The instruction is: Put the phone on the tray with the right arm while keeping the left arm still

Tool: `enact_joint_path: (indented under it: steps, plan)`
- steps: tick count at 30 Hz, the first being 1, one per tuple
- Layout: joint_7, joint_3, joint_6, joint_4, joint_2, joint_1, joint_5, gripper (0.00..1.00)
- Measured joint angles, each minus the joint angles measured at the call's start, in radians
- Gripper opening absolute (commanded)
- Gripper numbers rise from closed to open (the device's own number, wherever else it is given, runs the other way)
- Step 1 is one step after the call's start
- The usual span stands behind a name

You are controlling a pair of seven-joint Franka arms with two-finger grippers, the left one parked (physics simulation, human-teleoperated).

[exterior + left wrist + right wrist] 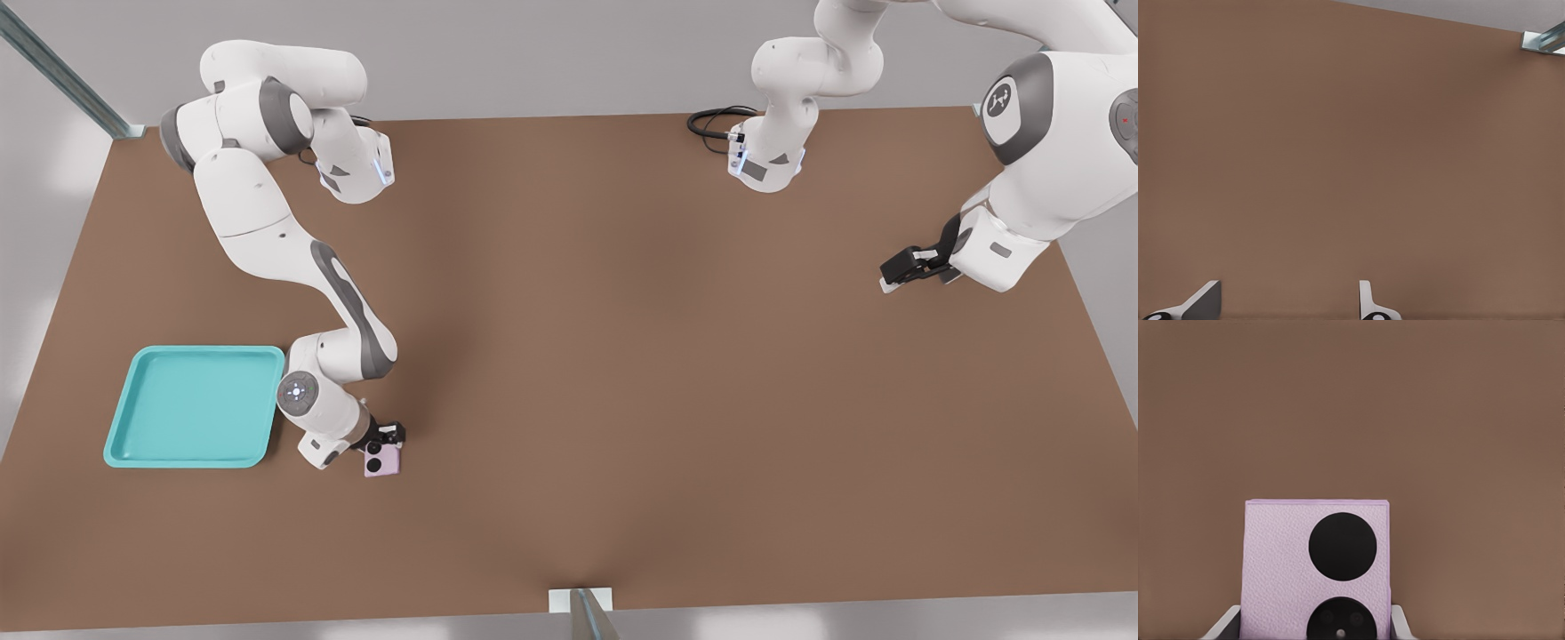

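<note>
- The right arm's hand (384, 442) is bracketing the phone (382, 460), fingers (1399, 623) sitting against both its edges.
- The phone is lying on the surface (622, 356), just beside the tray (120, 440).
- Lifting and placement are remaining.

- phone (1278, 573): pale lilac back, fine pebbled leather-like grain, matt; lenses flat black, smooth
- tray (194, 406): turquoise plastic, smooth, slight sheen on the rim
- tabletop (622, 356): brown, matt, even, no grain visible
- right arm (267, 231): white smooth plastic-look shell, grey patches, soft gloss
- gripper (384, 442) above the phone: black, matt; fingers (1223, 625) pale grey, smooth
- corner bracket (1543, 39): metal, brushed look
</note>
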Motion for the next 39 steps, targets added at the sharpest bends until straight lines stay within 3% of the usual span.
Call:
enact_joint_path:
  steps: [7, 11, 17, 23, 25, 27, 28, 31, 35, 39]
  plan:
    - [-0.003, 0.004, -0.01, 0.002, -0.054, -0.018, -0.006, 0.76]
    - [-0.015, 0.004, -0.051, -0.016, -0.128, -0.108, -0.044, 0.76]
    - [-0.06, 0.007, -0.08, -0.247, -0.313, -0.262, -0.063, 0.76]
    - [-0.14, 0.105, -0.088, -0.32, -0.328, -0.5, -0.068, 0.76]
    - [-0.164, 0.109, -0.089, -0.323, -0.319, -0.524, -0.069, 0.83]
    - [-0.184, 0.11, -0.09, -0.322, -0.313, -0.532, -0.072, 1.0]
    - [-0.192, 0.111, -0.091, -0.318, -0.313, -0.533, -0.073, 1.0]
    - [-0.215, 0.123, -0.13, -0.204, -0.317, -0.523, -0.075, 1.0]
    - [-0.209, 0.132, -0.377, 0.222, -0.323, -0.317, -0.109, 1.0]
    - [-0.181, 0.17, -0.592, 0.291, -0.43, -0.238, -0.122, 1.0]
